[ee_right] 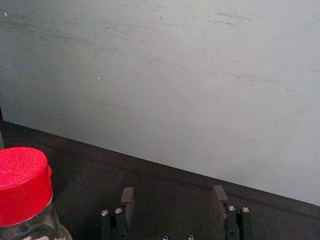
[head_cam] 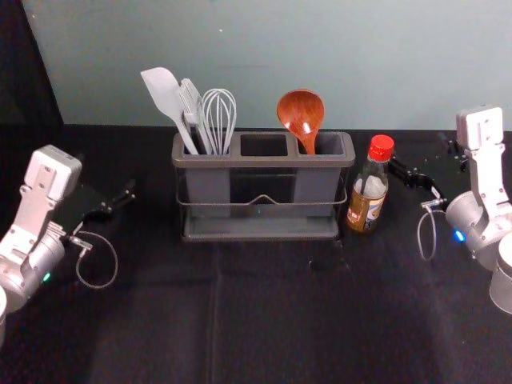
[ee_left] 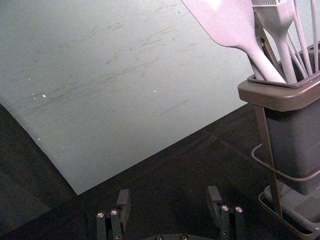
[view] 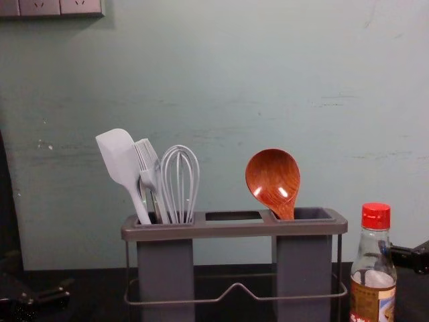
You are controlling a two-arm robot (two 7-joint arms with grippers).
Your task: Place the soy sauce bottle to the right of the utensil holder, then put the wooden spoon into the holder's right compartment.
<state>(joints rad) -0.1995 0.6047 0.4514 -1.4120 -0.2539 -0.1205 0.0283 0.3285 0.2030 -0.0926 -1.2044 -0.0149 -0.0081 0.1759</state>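
The wooden spoon (head_cam: pixel 301 114) stands bowl up in the right compartment of the utensil holder (head_cam: pixel 260 227); its handle's lower end is hidden inside. Close beside the holder's right end, the soy sauce bottle (head_cam: pixel 370 186) is upright with its red cap on. My right gripper (head_cam: pixel 424 156) is just right of the bottle; in the right wrist view the gripper (ee_right: pixel 173 194) is open, the bottle (ee_right: pixel 24 187) outside its fingers. Left of the holder is my left gripper (head_cam: pixel 106 176). In the left wrist view that gripper (ee_left: pixel 169 196) is open, with nothing between its fingers.
A white spatula (view: pixel 119 161), a brush (view: pixel 149 168) and a whisk (view: pixel 179 184) stand in the holder's left compartment. Behind the black table (head_cam: pixel 272 320) rises a pale wall. A socket panel (view: pixel 50 7) is on the wall at upper left.
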